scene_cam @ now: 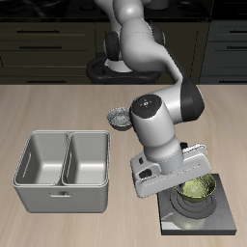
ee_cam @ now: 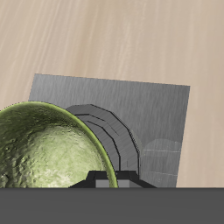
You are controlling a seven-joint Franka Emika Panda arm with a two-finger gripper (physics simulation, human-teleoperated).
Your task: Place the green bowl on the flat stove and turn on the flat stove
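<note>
The green bowl (scene_cam: pixel 200 187) is olive with a mottled inside and sits over the ring burner marks of the flat stove (scene_cam: pixel 214 218), near the table's front edge. My gripper (scene_cam: pixel 190 180) reaches down at the bowl's rim, its fingers mostly hidden behind the white hand. In the wrist view the green bowl (ee_cam: pixel 42 156) fills much of the picture, and its rim runs into my gripper (ee_cam: pixel 107 178), which looks shut on it. Behind the bowl lies the flat stove's grey plate (ee_cam: pixel 140 101). Whether the bowl rests on the plate or hangs just above it, I cannot tell.
A grey double-basin metal tray (scene_cam: pixel 61 192) stands on the table beside the stove. A small grey-white patterned bowl (scene_cam: pixel 119 118) sits farther back, partly behind the arm. Dark cabinets line the back.
</note>
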